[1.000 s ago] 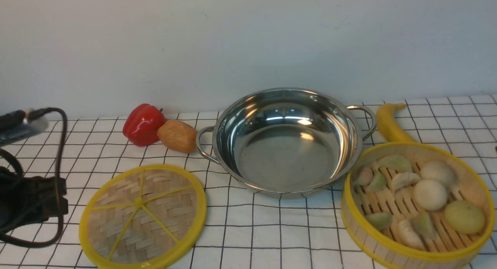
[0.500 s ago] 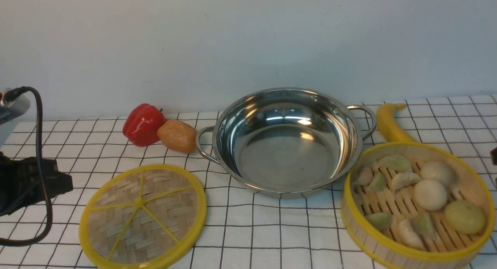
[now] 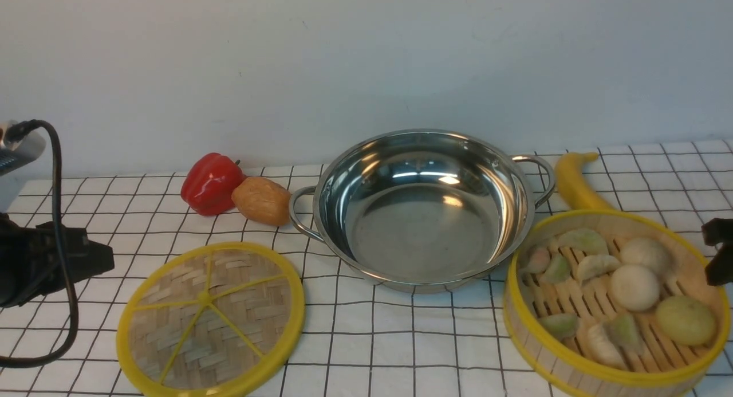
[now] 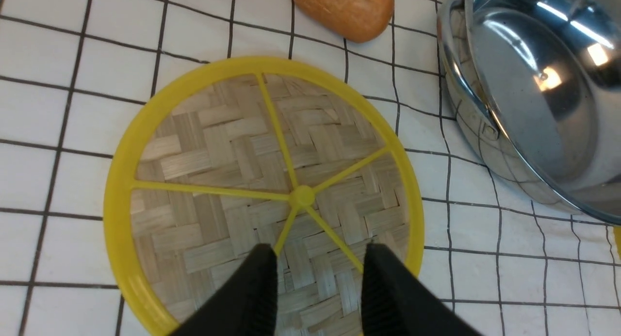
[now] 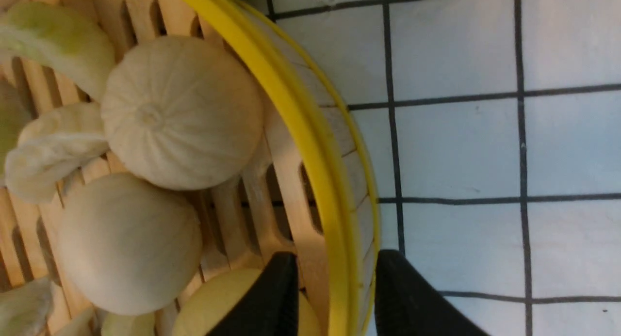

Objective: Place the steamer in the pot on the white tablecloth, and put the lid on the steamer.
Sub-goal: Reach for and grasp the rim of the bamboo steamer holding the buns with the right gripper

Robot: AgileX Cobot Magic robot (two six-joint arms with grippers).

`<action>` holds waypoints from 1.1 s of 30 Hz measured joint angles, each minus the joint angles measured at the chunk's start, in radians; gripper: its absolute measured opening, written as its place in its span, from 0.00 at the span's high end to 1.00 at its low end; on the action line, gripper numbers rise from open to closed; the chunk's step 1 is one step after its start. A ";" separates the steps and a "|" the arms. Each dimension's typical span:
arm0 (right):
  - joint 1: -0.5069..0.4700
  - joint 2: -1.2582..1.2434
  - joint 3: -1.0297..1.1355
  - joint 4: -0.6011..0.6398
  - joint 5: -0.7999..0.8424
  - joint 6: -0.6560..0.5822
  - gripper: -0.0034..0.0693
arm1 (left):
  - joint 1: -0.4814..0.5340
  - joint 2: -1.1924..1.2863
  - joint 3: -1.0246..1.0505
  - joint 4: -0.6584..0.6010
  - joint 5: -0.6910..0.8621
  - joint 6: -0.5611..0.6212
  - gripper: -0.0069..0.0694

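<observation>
you have the pot (image 3: 343,185) sitting empty in the middle of the white tablecloth (image 3: 401,339), a cloth with a thin black grid that covers the whole surface up to a plain pale wall (image 3: 366,59) just behind the pot. the steamer (image 3: 572,362) stands on the cloth to the right of the pot and nearer to you, its rim close against the pot's side, with buns and dumplings lying on its slatted floor. the lid (image 3: 212,317) lies flat on the cloth to the left of the pot and nearer to you, a little apart from it. your left gripper (image 4: 320,251) hangs above the cloth to the left of the lid with its fingers spread and nothing between them. your right gripper (image 5: 337,256) is at the steamer's side farthest from the pot, fingers apart, one inside the basket and one outside, so they straddle the yellow rim without pinching it. left of the pot, near the wall, a red pepper (image 3: 211,183) touches a brown bread-like lump (image 3: 262,200), which lies just beside the pot's left handle. right of the pot, a banana (image 3: 575,182) lies behind the steamer. a black cable (image 3: 57,213) loops at the far left edge.
</observation>
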 joint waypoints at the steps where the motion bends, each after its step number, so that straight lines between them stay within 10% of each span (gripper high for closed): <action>1: 0.000 0.002 -0.001 0.001 -0.001 -0.003 0.62 | 0.000 0.000 0.000 0.000 0.000 0.001 0.59; 18: 0.000 0.115 -0.001 0.024 -0.049 -0.035 0.62 | 0.000 0.000 0.000 -0.003 -0.001 0.003 0.59; 33: 0.000 0.126 -0.056 -0.093 0.084 -0.021 0.86 | 0.000 0.000 0.000 -0.001 -0.001 0.004 0.59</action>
